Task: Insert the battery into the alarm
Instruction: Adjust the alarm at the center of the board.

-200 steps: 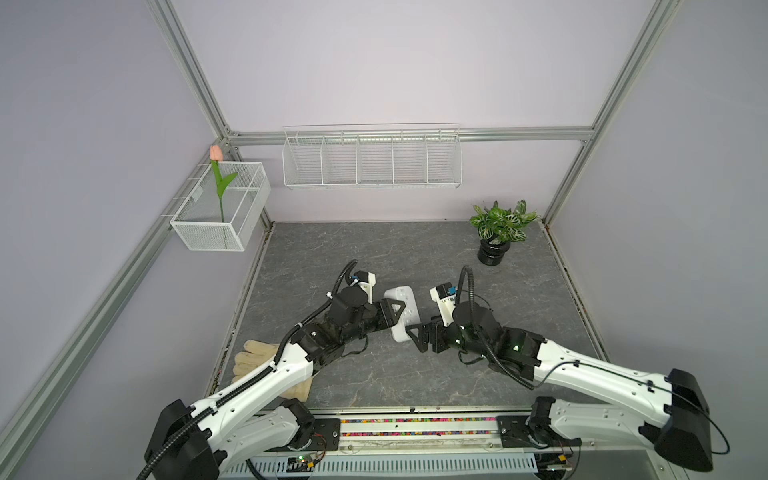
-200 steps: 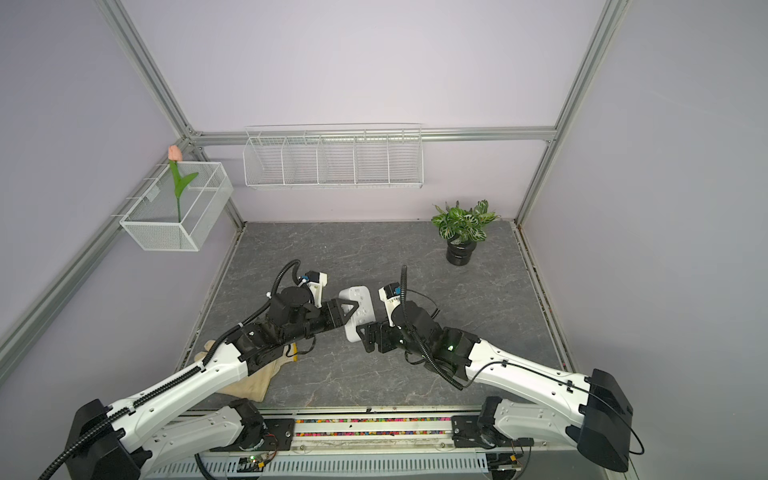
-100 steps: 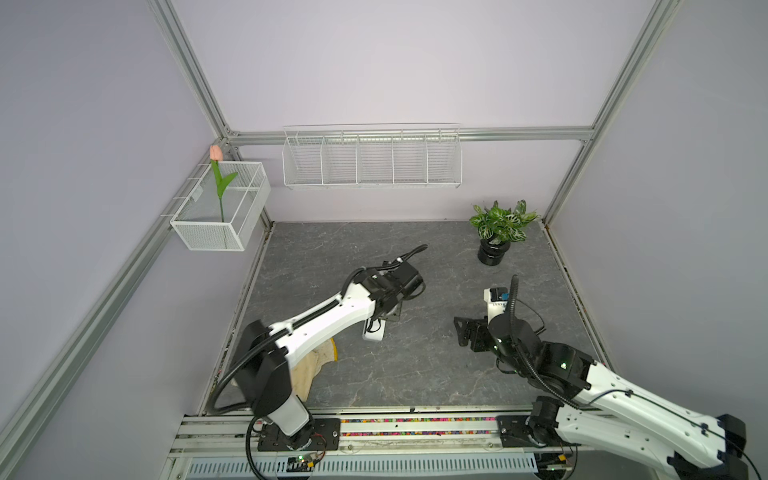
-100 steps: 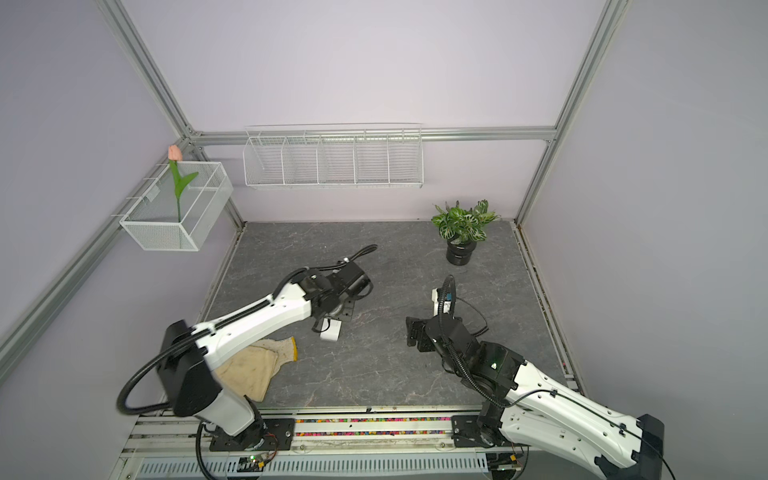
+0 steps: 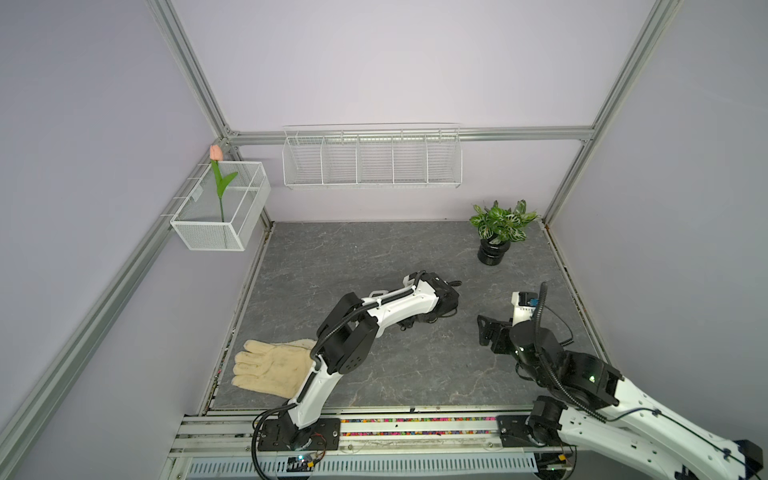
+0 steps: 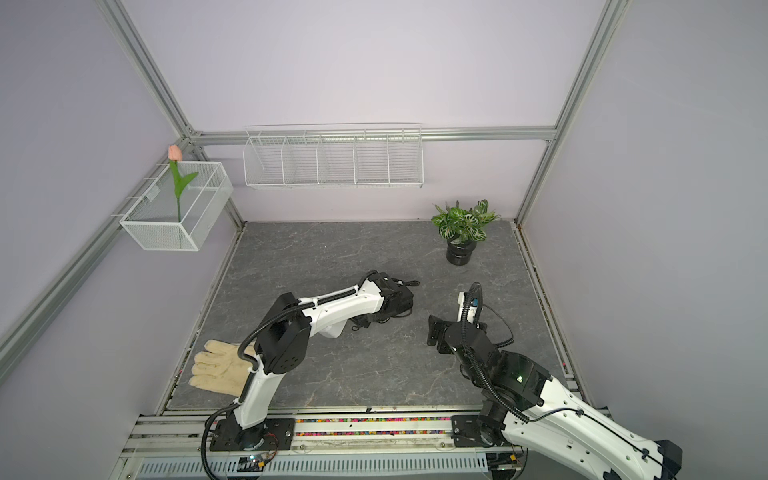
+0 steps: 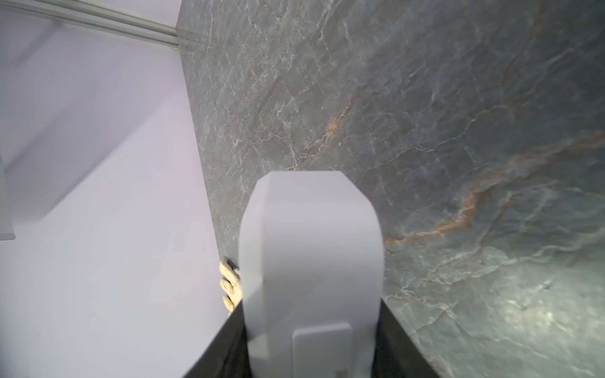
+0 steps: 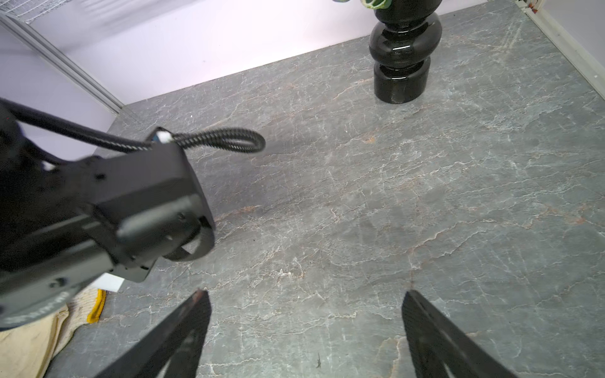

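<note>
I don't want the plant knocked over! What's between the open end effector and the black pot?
Only bare grey tabletop lies between the right end effector and the black pot; the right wrist view shows it.

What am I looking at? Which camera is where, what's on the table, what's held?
Two white robot arms with two-finger grippers are mounted at the near edge of a grey table. The two wide pictures come from one overhead stereo camera; the two close ones from a camera on each wrist. The left gripper is closed on the alarm, a white plastic body filling its wrist view. The right gripper is open and empty. On the table are a cream glove and a potted plant. Wire baskets hang on the walls. No battery shows anywhere.
</note>
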Robot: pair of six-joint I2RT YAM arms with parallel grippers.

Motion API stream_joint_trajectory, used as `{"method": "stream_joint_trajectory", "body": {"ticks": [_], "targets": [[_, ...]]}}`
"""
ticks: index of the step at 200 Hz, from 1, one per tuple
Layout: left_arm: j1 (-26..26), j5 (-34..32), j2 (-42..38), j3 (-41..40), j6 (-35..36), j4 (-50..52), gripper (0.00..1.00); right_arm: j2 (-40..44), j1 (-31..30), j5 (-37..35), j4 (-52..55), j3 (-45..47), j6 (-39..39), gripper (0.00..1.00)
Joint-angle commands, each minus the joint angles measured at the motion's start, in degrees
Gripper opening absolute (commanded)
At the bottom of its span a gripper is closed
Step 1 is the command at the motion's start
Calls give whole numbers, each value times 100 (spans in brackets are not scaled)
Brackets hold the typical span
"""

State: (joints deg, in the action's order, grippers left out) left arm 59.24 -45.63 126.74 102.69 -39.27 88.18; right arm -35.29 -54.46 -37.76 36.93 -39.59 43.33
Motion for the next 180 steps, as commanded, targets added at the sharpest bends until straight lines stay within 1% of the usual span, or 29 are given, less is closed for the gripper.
{"method": "stream_joint_trajectory", "body": {"ticks": [1,28,47,60,72,78,91,125,147,180], "targets": [[129,-473,309,240,-257,708,15,120,29,-162,180,127,78,94],[149,-366,523,234,-137,636,15,228,35,-179,253,140,73,94],[175,-390,620,234,-179,687,17,300,38,-162,308,154,100,94],[214,-336,641,238,-156,660,21,342,38,-171,334,169,138,94],[282,-241,672,236,-77,579,30,365,40,-164,299,204,130,94],[317,-188,684,241,-40,542,33,374,33,-157,275,222,115,94],[374,-125,737,268,-40,514,34,375,35,-127,228,243,76,94],[475,-22,951,243,-39,507,35,365,33,-109,218,271,37,94],[525,37,1009,225,-15,470,38,382,38,-124,218,276,20,94],[591,240,999,226,62,357,51,418,32,-119,166,327,41,94]]}}
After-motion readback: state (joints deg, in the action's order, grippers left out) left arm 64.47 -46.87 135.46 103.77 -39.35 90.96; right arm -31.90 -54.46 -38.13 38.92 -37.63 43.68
